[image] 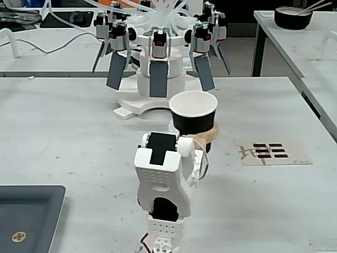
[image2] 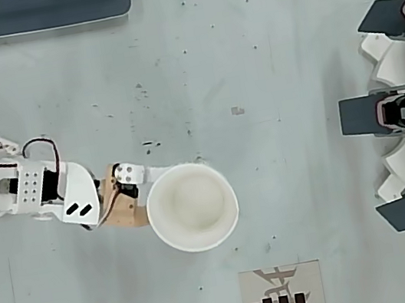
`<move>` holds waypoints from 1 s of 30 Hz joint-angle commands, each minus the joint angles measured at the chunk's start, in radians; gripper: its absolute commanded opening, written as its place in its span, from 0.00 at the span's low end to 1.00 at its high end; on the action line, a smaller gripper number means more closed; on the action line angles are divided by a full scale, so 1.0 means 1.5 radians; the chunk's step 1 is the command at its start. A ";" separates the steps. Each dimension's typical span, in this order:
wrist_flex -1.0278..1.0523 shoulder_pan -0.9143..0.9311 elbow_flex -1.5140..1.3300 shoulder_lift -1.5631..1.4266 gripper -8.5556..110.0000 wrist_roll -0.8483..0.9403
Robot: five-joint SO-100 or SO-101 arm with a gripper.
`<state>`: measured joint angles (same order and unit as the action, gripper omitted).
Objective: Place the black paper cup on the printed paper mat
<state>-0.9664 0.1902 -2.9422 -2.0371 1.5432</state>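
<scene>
The black paper cup (image: 193, 117) has a white rim and white inside (image2: 192, 206) and stands upright near the table's middle. My gripper (image: 202, 136) is shut on its lower half, and a tan finger (image: 211, 132) wraps round the cup's right side in the fixed view. In the overhead view the gripper (image2: 139, 202) meets the cup from the left, its fingertips hidden under the rim. Whether the cup's base touches the table cannot be told. The printed paper mat (image: 271, 152) lies flat to the cup's right in the fixed view. The mat (image2: 282, 295) is apart from the cup.
A white fixture with several grey paddles (image: 158, 79) stands just behind the cup, at the right edge overhead (image2: 402, 110). A dark grey tray (image: 26, 216) sits at the near left. A black bowl with chopsticks (image: 293, 17) rests on a separate table.
</scene>
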 commanded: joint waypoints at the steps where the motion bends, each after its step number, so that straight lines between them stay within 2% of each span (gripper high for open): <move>1: -0.011 0.034 0.002 -0.022 0.13 0.002; 9: -0.010 0.122 0.077 0.062 0.13 -0.007; 30: 0.046 0.171 0.512 0.433 0.14 -0.011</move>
<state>-0.9066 0.4280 -2.2657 -1.4097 1.5324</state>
